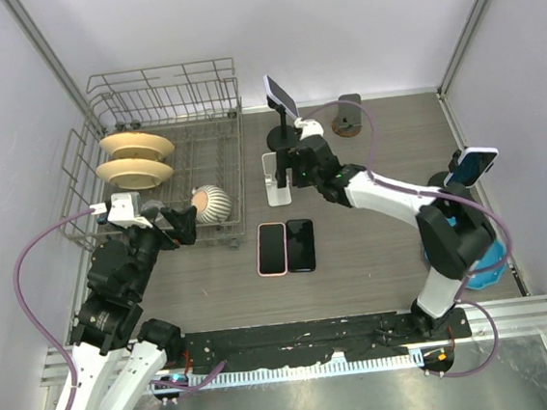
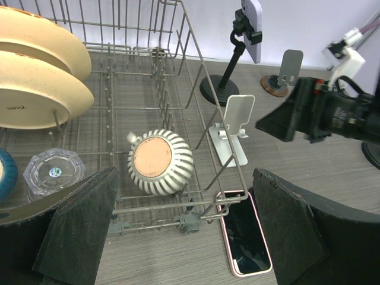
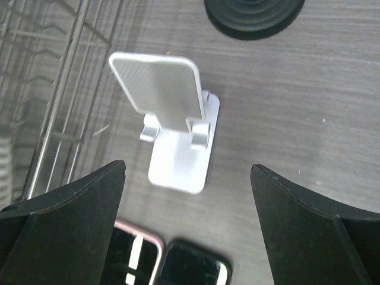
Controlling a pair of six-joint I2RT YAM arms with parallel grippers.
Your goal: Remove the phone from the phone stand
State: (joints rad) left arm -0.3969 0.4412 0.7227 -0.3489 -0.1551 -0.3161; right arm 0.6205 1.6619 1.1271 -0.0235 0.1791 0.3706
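Note:
The white phone stand [image 1: 278, 180] [image 3: 172, 119] [image 2: 234, 127] holds nothing. Just in front of it two phones lie flat side by side: a pink-cased one [image 1: 272, 248] [image 3: 133, 255] [image 2: 244, 234] and a black one [image 1: 301, 245] [image 3: 193, 267]. My right gripper [image 1: 288, 173] [image 3: 187, 167] hovers open over the stand and these phones, holding nothing. Another phone [image 1: 280, 93] [image 2: 252, 21] is clamped on a tall black stand [image 1: 286, 136]. A blue-edged phone [image 1: 471, 165] sits raised at the far right. My left gripper [image 1: 183, 223] [image 2: 184, 178] is open at the rack's near corner.
A wire dish rack [image 1: 233, 131] [image 2: 196, 65] at the left holds two cream plates [image 1: 135, 160], a striped bowl [image 1: 213, 203] [image 2: 159, 161] and a glass dish [image 2: 53, 169]. A small grey stand on a brown base [image 1: 347, 115] [image 2: 288, 71] stands at the back.

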